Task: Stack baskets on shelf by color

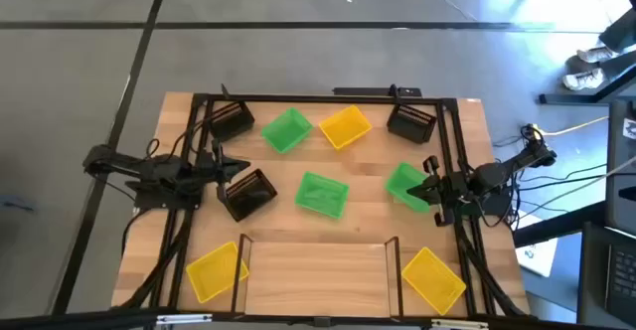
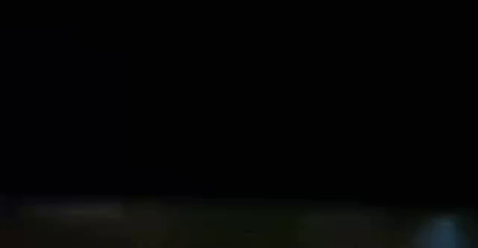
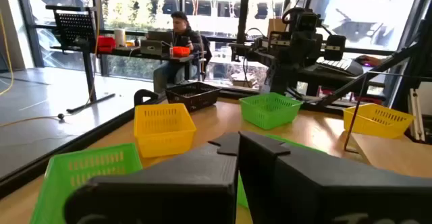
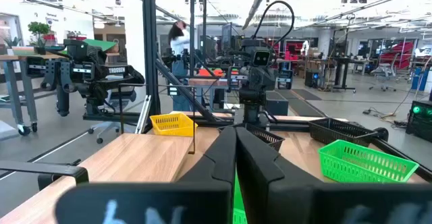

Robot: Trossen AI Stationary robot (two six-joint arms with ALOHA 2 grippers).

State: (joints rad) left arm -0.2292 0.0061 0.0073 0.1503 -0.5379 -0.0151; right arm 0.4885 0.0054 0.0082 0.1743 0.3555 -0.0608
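We are looking down on 9 baskets scattered over the bench (image 1: 149, 241): 3 green, 3 yellow, 3 black. The shelf (image 1: 316, 270) is lying empty along the near edge, between a yellow basket (image 1: 213, 271) on its left and another yellow one (image 1: 434, 277) on its right, so we judge that no stacking has begun.

Our left hand (image 1: 227, 168) is hovering at the bench's left side with its fingers pressed together, holding nothing. A black basket (image 1: 248, 193) is sitting just beside it, slightly toward the shelf, with its long axis tilted across the bench. A second black basket (image 1: 230, 121) is lying near it on the far side. Our right hand (image 1: 431, 183) is waiting at the right side, fingers likewise together and empty, with a green basket (image 1: 407, 184) touching or just under its tip; we cannot tell which.

The relation we are weighing is this: the tilted black basket is nearer the left hand than anything else, and the shelf lies beyond it toward the near edge, so the left arm seems best placed to open, take a long wall and carry it there. The middle green basket (image 1: 322, 194) is sitting between both arms.

The bench is pale wood inside a black frame. The low view is showing only darkness. In the left wrist view a person (image 3: 181, 28) is sitting at a desk beyond the bench, in a glass-walled workshop.
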